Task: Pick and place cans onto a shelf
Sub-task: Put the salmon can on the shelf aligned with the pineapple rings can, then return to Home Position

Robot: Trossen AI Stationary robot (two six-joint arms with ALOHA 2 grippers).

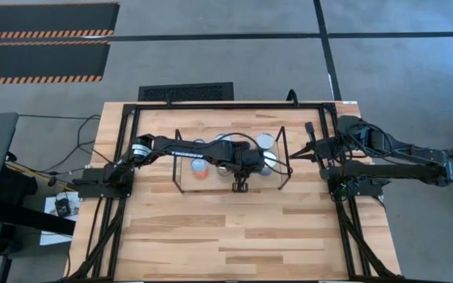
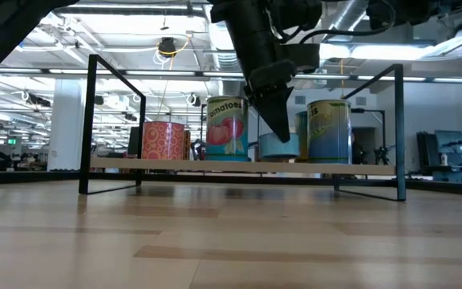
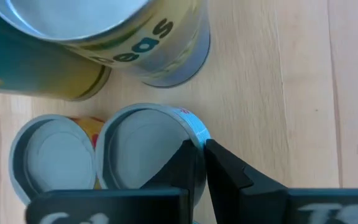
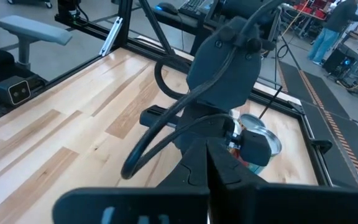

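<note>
The light-wood shelf (image 2: 175, 165) with black wire ends stands mid-table. On it stand an orange patterned can (image 2: 164, 140), a tomato can (image 2: 226, 128) and a tall yellow-green can (image 2: 329, 131), with a short blue can (image 2: 279, 148) among them. My left gripper (image 2: 277, 128) reaches down over the shelf and is shut on the short blue can (image 3: 142, 149). Another short can (image 3: 55, 155) stands right beside it. My right gripper (image 1: 308, 149) waits shut and empty beside the shelf's right end. My left gripper pinches the short blue can's rim (image 3: 199, 134) between its two fingers, one finger inside the rim over the sunken top and one outside against the wall. The fingers come from above, pointing down. The can is upright at shelf height; whether it rests on the board, I cannot tell.
The tall cans (image 3: 104, 37) stand close around the held one. The shelf's black wire uprights (image 2: 91, 120) and top bars frame both ends. The bare tabletop (image 1: 234, 236) lies in front of the shelf. A black frame (image 1: 344, 220) runs along the table's sides.
</note>
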